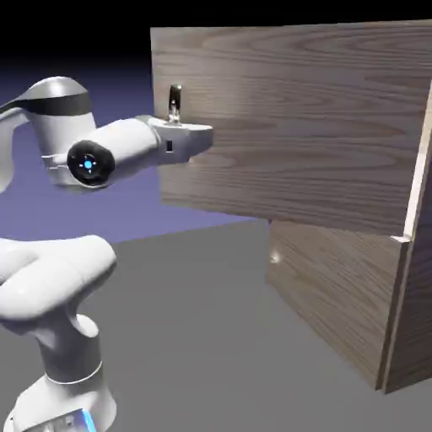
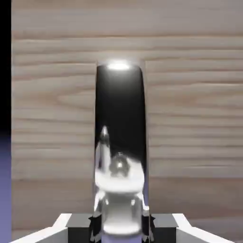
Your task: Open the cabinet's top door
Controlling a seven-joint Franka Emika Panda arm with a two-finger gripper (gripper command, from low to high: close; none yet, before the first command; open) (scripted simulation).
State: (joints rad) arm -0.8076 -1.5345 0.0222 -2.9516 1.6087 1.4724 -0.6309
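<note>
The cabinet (image 1: 415, 295) stands at the right of the exterior view. Its top door (image 1: 304, 118), the large upper wood-grain panel, is swung out away from the cabinet's front, with its free edge toward the left. The dark metal handle (image 1: 175, 99) sits near that free edge. My gripper (image 1: 176, 121) is shut on the handle, whose upper end sticks out above the hand. In the hand view the handle (image 2: 119, 114) is a dark shiny bar running up from between the grey fingertips (image 2: 76, 222). My gripper (image 2: 121, 227) closes around its lower end, with the door's wood (image 2: 190, 118) right behind.
The lower door (image 1: 337, 287), a shorter wood-grain panel, lies flush with the cabinet's front below the open one. The grey table (image 1: 202, 337) stretches between the robot's base and the cabinet. My forearm (image 1: 110, 156) reaches in level from the left.
</note>
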